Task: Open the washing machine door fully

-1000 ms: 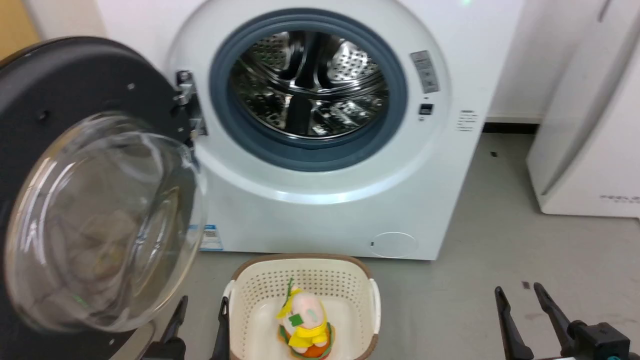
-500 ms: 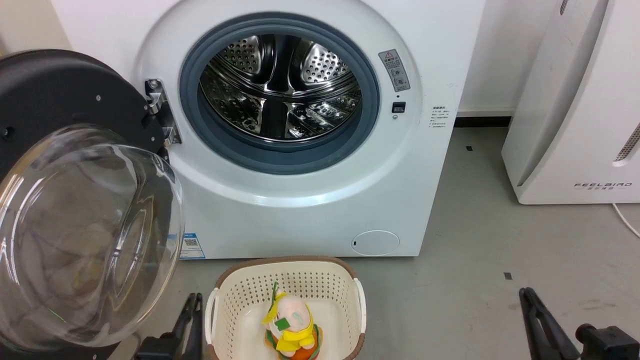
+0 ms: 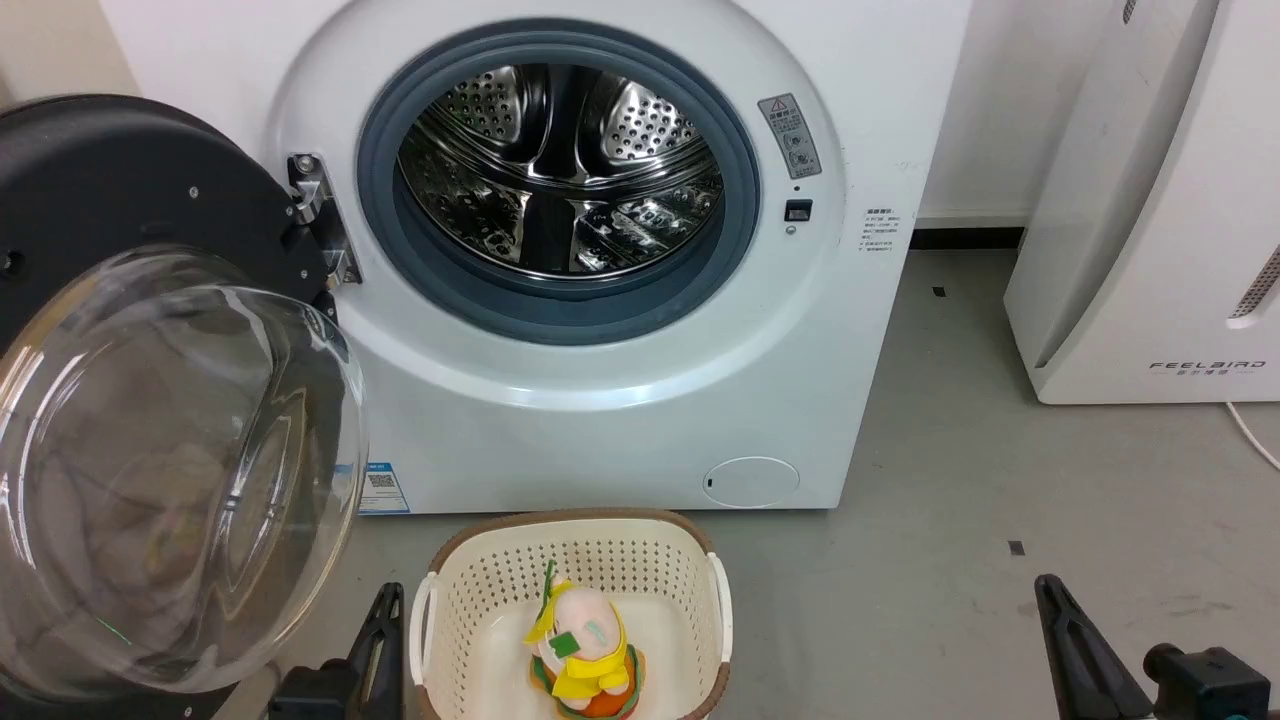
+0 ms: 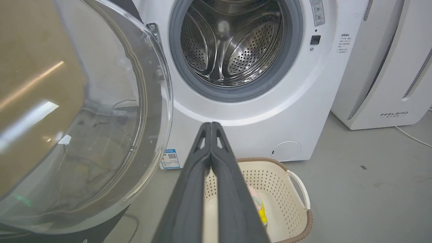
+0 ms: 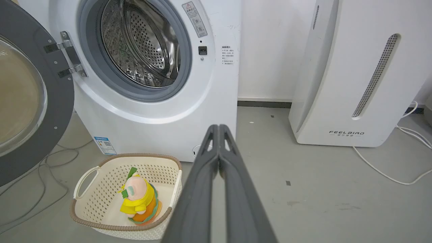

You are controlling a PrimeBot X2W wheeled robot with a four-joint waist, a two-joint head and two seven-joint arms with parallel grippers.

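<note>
Two claws, both pressed shut tip to tip, nothing held.

Head view: the washing machine door [image 3: 100, 190] hangs swung out to the left of the drum opening [image 3: 560, 170] on its hinge [image 3: 318, 215], with the glass bowl [image 3: 170, 480] bulging toward the robot. The left gripper [image 3: 388, 600] sits below and left of the drum opening, between the door's lower rim and the basket [image 3: 570, 520]. It appears to touch neither. The right gripper [image 3: 1046, 590] is below and well right of the opening, over bare floor [image 3: 950, 480].

Left wrist view: fingers together, pointing at the washing machine's white front [image 4: 256, 114] just under the drum opening. The bowl is close on their left.

Right wrist view: fingers together, aimed right of the opening. Cables [image 5: 67, 151] lie on the floor beneath the door.

Judgement: the door looks at or near full swing, so the task is probably done.

Risks: a lift of the left gripper or a turn of the robot could clip the bowl and send the door back toward the opening. Rolling leftward could snag the cables, and the basket could get shoved.

Unclear: the door's left and bottom edges run off the head view, so I cannot confirm the hinge stop. I cannot pick out a door handle. The plush toy [image 5: 138, 195] is half hidden behind the left fingers in the left wrist view.
</note>
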